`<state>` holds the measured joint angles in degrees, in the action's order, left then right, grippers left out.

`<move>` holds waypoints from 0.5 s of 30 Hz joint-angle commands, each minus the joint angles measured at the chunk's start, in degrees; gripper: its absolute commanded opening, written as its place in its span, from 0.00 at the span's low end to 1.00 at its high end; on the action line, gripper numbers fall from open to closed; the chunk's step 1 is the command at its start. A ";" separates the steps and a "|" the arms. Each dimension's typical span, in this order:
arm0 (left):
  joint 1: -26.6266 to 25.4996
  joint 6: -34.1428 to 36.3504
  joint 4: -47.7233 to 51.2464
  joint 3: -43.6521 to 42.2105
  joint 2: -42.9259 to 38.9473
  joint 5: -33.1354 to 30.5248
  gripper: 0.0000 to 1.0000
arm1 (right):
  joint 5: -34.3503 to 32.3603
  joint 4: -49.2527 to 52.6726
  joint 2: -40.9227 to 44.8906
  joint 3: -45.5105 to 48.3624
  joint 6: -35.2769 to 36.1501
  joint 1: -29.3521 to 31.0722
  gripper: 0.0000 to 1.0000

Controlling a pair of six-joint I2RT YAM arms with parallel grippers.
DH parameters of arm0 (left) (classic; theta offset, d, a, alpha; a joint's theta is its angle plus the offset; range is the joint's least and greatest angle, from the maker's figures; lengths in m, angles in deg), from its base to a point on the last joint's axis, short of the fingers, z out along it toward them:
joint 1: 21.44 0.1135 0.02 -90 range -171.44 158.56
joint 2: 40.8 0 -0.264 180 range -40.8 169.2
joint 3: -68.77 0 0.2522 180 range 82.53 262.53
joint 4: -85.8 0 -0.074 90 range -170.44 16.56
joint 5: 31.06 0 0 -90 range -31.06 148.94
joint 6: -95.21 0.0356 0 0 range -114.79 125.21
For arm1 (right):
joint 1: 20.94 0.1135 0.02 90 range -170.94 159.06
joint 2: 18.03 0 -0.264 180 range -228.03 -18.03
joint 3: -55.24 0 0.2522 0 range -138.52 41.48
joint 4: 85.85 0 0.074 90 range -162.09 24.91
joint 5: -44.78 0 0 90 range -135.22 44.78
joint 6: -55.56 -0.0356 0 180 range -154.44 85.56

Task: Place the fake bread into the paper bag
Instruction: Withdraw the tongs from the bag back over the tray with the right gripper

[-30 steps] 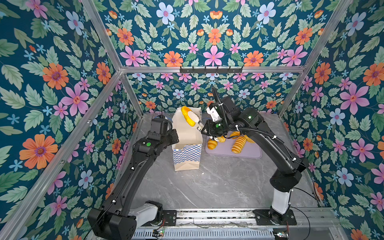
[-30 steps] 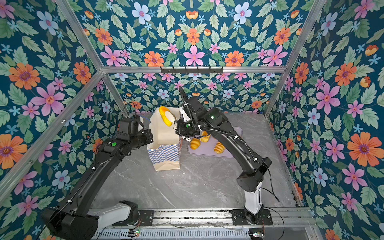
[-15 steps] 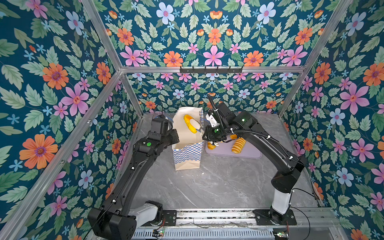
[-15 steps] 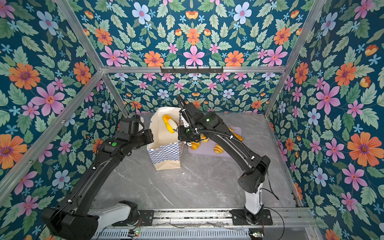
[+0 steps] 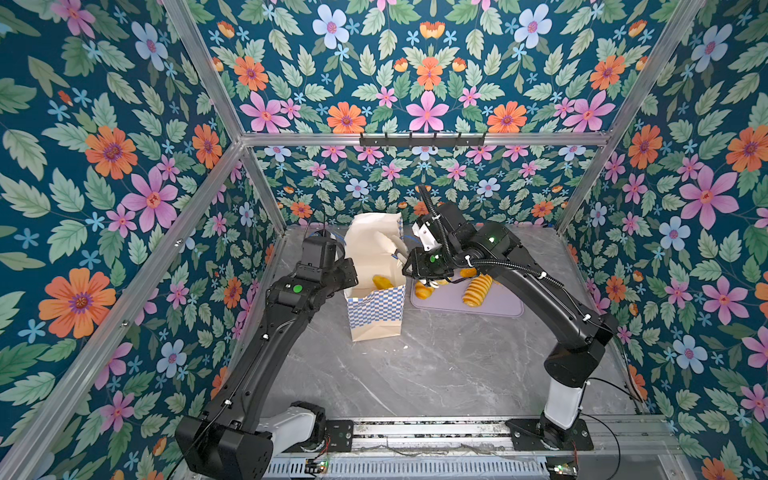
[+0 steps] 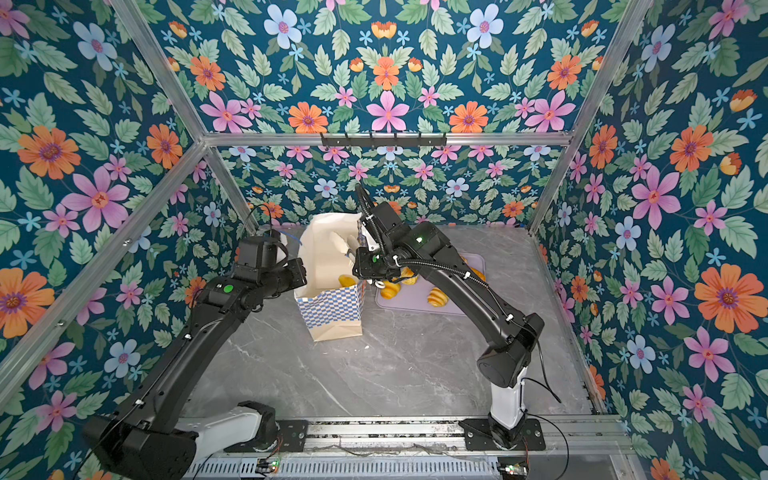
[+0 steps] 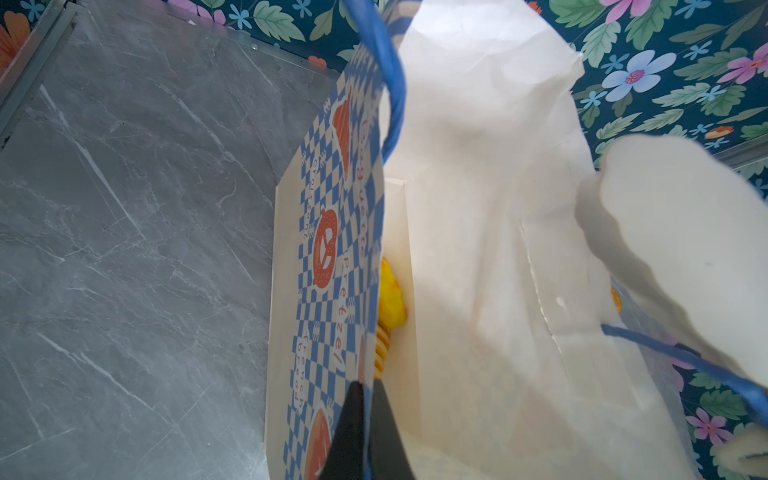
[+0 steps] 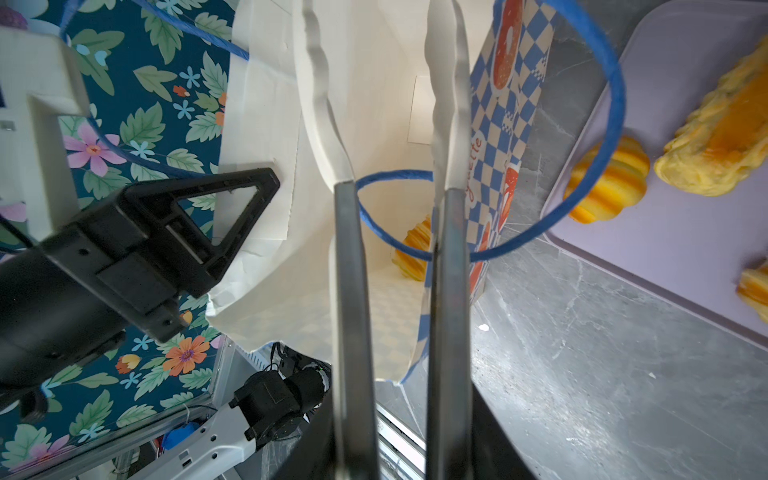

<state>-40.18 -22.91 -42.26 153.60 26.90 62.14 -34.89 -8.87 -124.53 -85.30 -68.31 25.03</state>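
Left claw (image 7: 368,390) clamps the paper bag's (image 5: 376,320) rim near the tabletop's (image 5: 436,374) back edge. Right claw (image 8: 382,50), parted and seemingly empty, hangs over its mouth. At least two fake breads lie inside, with open tabletop in front.

Lab test booth, floral walls (image 5: 428,83), aluminium frame (image 5: 540,139), marble tabletop (image 5: 436,374)

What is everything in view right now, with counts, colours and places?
paper bag: one, cream with blue-white checks and blue cord handles, upright, left of the tray
fake bread in the bag: at least two, golden
fake bread on the tray: at least four, golden, some hidden by the right arm
tray: one, lilac, flat on the table
table: one, grey marble
hook rail: one, black, on the back frame
left gripper: shut on the bag's wall
right gripper: open, empty, at the bag's mouth
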 commanded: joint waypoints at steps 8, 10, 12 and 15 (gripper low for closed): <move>0.11 0.18 -1.11 -0.06 -0.11 -0.13 0.05 | 0.83 0.89 -0.11 -8.55 0.38 0.06 0.36; 0.11 0.17 -1.08 -0.03 -0.11 -0.08 0.05 | 0.92 0.92 -0.03 -10.33 0.46 0.08 0.36; 0.11 0.21 -1.08 0.08 -0.11 -0.12 0.05 | 1.09 0.77 0.20 -11.92 0.63 0.08 0.36; 0.11 0.09 -1.08 0.11 0.02 -0.05 0.05 | 1.84 -0.05 0.82 -13.67 1.38 0.08 0.36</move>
<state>-40.18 -22.91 -42.26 153.60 26.90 62.14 -33.90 -7.43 -124.53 -97.70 -68.22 25.05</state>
